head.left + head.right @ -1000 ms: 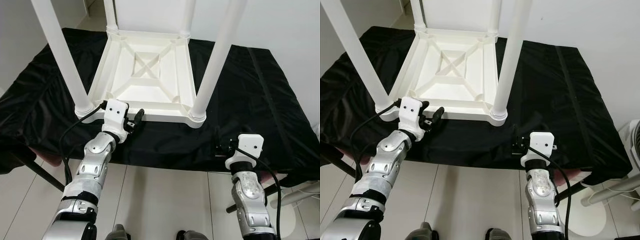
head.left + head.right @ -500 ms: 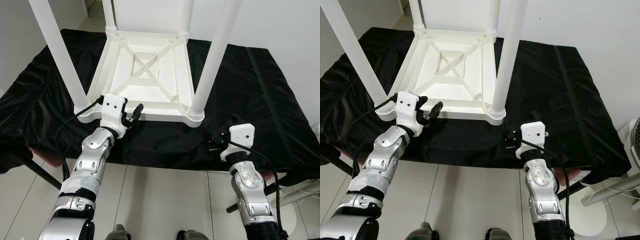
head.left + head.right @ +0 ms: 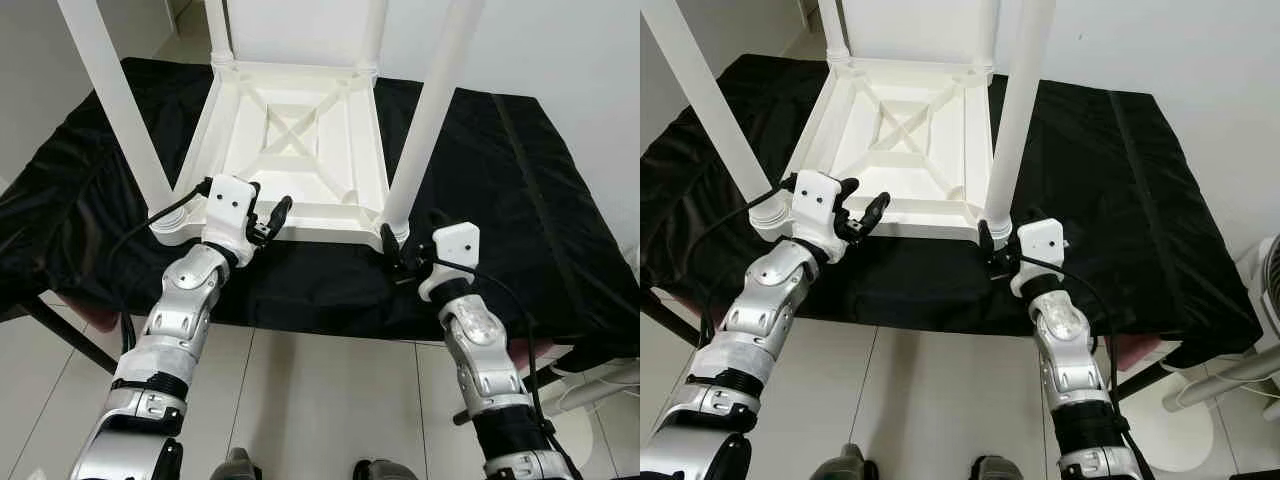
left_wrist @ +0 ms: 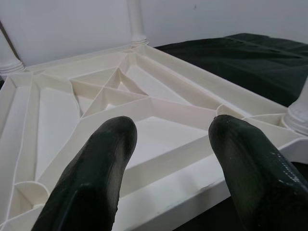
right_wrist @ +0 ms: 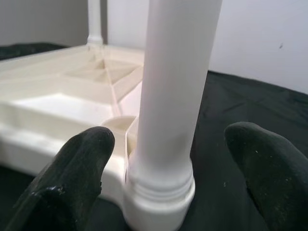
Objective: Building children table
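A white plastic children's table (image 3: 300, 150) lies upside down on a black cloth, its legs pointing up. My left gripper (image 3: 268, 213) is open at the table's near rim, just right of the near-left leg (image 3: 115, 100). In the left wrist view its fingertips (image 4: 98, 173) hover over the ribbed underside (image 4: 120, 91). My right gripper (image 3: 411, 240) is open and straddles the base of the near-right leg (image 3: 425, 120). In the right wrist view that leg (image 5: 173, 96) stands between the two fingers (image 5: 72, 173), with a gap on each side.
The black cloth (image 3: 520, 170) covers a low bench that ends just in front of my arms. A dark frame leg (image 3: 70, 340) shows below its left corner. White floor tiles (image 3: 320, 400) lie below. A white object (image 3: 1250, 300) stands at the far right.
My right gripper has moved forward and to the left, from the bare cloth to the base of the near-right leg. My left gripper has risen a little.
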You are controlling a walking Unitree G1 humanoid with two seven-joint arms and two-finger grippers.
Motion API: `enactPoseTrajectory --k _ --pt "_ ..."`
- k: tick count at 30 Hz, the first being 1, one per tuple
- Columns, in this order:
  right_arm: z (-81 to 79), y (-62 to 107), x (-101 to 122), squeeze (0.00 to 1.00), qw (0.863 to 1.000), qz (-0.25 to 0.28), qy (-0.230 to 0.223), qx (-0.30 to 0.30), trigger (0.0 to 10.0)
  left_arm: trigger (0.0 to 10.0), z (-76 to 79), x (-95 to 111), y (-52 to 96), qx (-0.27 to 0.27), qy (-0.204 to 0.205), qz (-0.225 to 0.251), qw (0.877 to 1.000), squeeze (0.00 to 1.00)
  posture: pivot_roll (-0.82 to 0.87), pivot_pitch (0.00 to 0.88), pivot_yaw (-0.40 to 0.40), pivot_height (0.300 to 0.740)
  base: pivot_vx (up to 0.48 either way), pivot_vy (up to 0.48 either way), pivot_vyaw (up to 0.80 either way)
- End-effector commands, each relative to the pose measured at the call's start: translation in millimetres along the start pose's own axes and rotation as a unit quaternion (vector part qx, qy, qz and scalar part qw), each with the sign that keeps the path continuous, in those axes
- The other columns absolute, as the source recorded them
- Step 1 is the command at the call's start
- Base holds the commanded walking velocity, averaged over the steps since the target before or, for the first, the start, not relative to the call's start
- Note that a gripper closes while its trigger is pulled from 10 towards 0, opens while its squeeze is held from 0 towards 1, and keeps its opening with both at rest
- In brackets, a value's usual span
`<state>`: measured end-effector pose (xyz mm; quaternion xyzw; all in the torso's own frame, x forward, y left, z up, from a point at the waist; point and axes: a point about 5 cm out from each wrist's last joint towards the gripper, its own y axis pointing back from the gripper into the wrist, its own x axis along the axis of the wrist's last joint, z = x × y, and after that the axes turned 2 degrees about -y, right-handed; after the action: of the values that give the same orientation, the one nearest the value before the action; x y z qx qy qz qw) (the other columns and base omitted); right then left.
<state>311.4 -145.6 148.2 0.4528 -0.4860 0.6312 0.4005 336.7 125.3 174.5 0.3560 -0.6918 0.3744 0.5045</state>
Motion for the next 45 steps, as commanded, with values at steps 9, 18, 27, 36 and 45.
enactPoseTrajectory --k 9,18,27,36,45 --pt "-3.6 -37.3 22 0.0 0.999 0.029 -0.021 -0.03 10.0 10.0 34.2 2 24.8 -0.225 0.011 -0.018 0.974 0.0 0.11 0.071 -0.043 0.74 0.0 0.0 0.0" --pt "-10.9 -66.4 52 0.0 0.997 0.07 -0.028 -0.028 10.0 10.0 46.5 3 37.0 -0.266 0.02 -0.038 0.963 0.0 0.13 0.079 -0.062 0.74 0.0 0.0 0.0" --pt "-17.4 -82.3 78 0.0 0.993 0.111 -0.033 -0.029 0.0 10.0 46.2 7 44.6 -0.272 0.02 -0.051 0.961 0.0 0.14 0.083 -0.077 0.74 0.0 0.0 0.0" --pt "-12.3 -81.7 73 0.0 0.993 0.085 -0.037 -0.07 10.0 10.0 51.0 9 47.6 -0.286 0.023 -0.059 0.956 0.0 0.13 0.089 -0.075 0.74 0.0 0.0 0.0" --pt "-12.6 -77.0 54 0.0 0.992 0.03 -0.085 -0.092 10.0 10.0 60.7 15 49.7 -0.319 0.026 -0.064 0.945 0.0 0.12 0.094 -0.062 0.74 0.0 0.0 0.0"
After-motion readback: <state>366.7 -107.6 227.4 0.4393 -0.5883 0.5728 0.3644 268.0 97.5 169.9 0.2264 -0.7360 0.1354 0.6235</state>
